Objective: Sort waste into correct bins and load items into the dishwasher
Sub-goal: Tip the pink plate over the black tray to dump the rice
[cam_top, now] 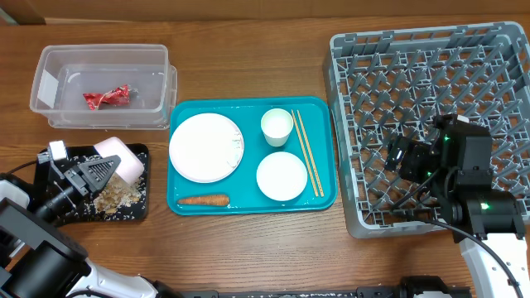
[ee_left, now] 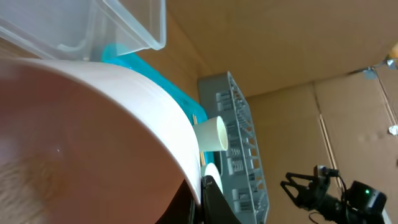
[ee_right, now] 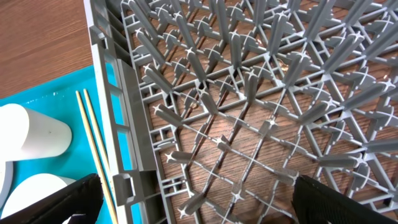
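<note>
My left gripper (cam_top: 98, 172) is shut on the rim of the pale pink bowl (cam_top: 121, 157) and holds it tilted over the black tray (cam_top: 137, 211), where beige crumbs (cam_top: 116, 196) lie. The bowl (ee_left: 93, 143) fills the left wrist view, with the fingers (ee_left: 205, 199) on its edge. The red wrapper (cam_top: 106, 98) lies in the clear tub (cam_top: 103, 60). The plate (cam_top: 205, 146), cup (cam_top: 277, 126), small white bowl (cam_top: 281, 175), chopsticks (cam_top: 306, 153) and carrot (cam_top: 203, 199) lie on the teal tray (cam_top: 248, 205). My right gripper (cam_top: 410, 157) (ee_right: 199, 205) is open and empty above the grey rack (cam_top: 431, 74). Small white bits are visible on the black tray.
The rack (ee_right: 249, 112) holds nothing, and the wood table shows through its lattice. Its left wall stands close beside the teal tray (ee_right: 56, 99) and the chopsticks (ee_right: 93, 143). The tub (ee_left: 124, 25) sits just behind the black tray.
</note>
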`<state>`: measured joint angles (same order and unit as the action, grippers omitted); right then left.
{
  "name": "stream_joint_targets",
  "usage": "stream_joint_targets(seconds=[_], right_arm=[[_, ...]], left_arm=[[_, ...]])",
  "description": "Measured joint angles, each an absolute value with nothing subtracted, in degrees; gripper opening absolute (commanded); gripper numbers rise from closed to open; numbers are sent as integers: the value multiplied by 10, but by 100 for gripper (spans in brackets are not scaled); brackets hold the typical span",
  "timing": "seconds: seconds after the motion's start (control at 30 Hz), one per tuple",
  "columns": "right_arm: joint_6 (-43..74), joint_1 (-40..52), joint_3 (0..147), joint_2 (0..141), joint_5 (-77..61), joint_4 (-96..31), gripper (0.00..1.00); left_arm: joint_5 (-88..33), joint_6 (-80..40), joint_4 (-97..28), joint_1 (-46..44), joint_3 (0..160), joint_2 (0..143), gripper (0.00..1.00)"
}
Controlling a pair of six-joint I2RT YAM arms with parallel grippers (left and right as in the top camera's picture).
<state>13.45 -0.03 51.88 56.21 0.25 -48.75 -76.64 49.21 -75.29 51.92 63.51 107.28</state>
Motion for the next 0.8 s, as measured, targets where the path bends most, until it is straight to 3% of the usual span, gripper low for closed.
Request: stream_joint_targets(seconds=[0.3, 0.67, 0.8], right_arm=[[135, 0, 519, 562, 3, -491, 100], [135, 0, 519, 562, 3, -494, 100], [134, 0, 519, 562, 3, -494, 100]], left_arm=[[-779, 557, -785, 523, 634, 1074, 4], [-802, 535, -780, 523, 634, 1076, 4], [-804, 583, -848, 523, 634, 1077, 4]])
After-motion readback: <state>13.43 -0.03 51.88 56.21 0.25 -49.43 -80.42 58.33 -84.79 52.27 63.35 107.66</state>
